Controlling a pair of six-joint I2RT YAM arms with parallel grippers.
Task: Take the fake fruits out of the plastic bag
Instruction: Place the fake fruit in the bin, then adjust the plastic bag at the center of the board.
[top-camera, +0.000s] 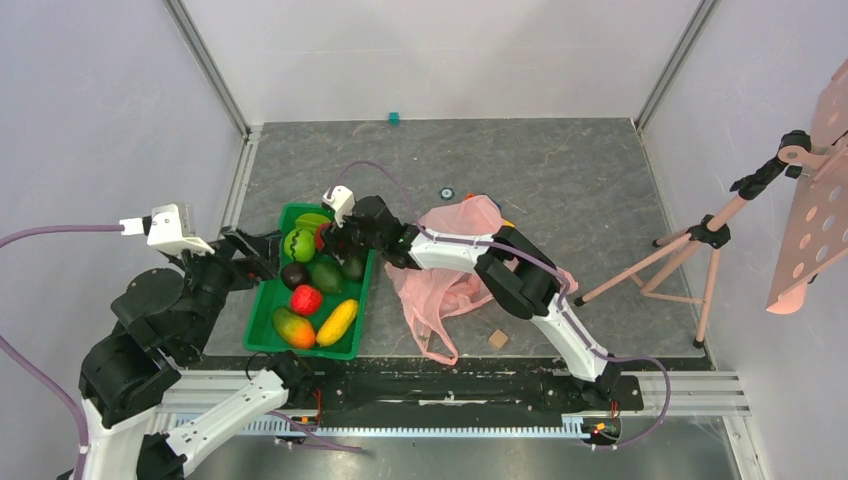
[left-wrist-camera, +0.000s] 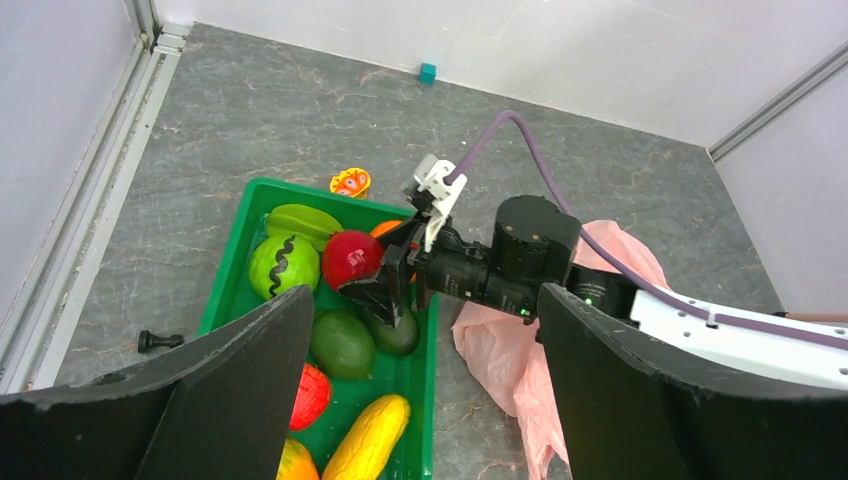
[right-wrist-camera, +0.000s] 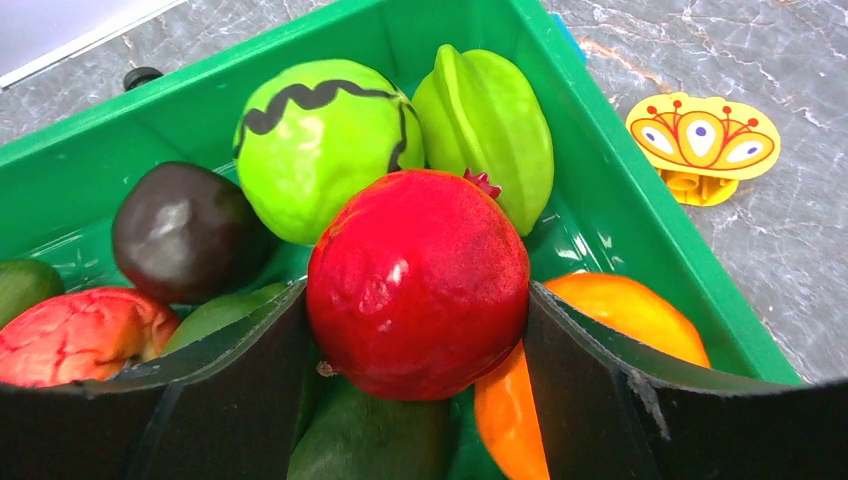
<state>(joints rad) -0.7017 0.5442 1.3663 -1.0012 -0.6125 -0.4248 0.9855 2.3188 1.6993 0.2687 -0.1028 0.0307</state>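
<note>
Currently right gripper (right-wrist-camera: 418, 335) clamps red fruit (right-wrist-camera: 418, 275), fingers pressed on both its sides, over tray (top-camera: 262, 300) upper right corner, left-centre of top view. Lower into gap before opening; release slowly so fruit cannot roll out. Note: left gripper (top-camera: 258, 252) spread wide, empty; bag (top-camera: 455, 225) lies centre frame.

Tray (top-camera: 300, 349) of fake fruits (top-camera: 293, 327) centre-left on the tabletop (top-camera: 560, 170), plastic bag (top-camera: 447, 287) just right, tripod (top-camera: 690, 250) far right.
</note>
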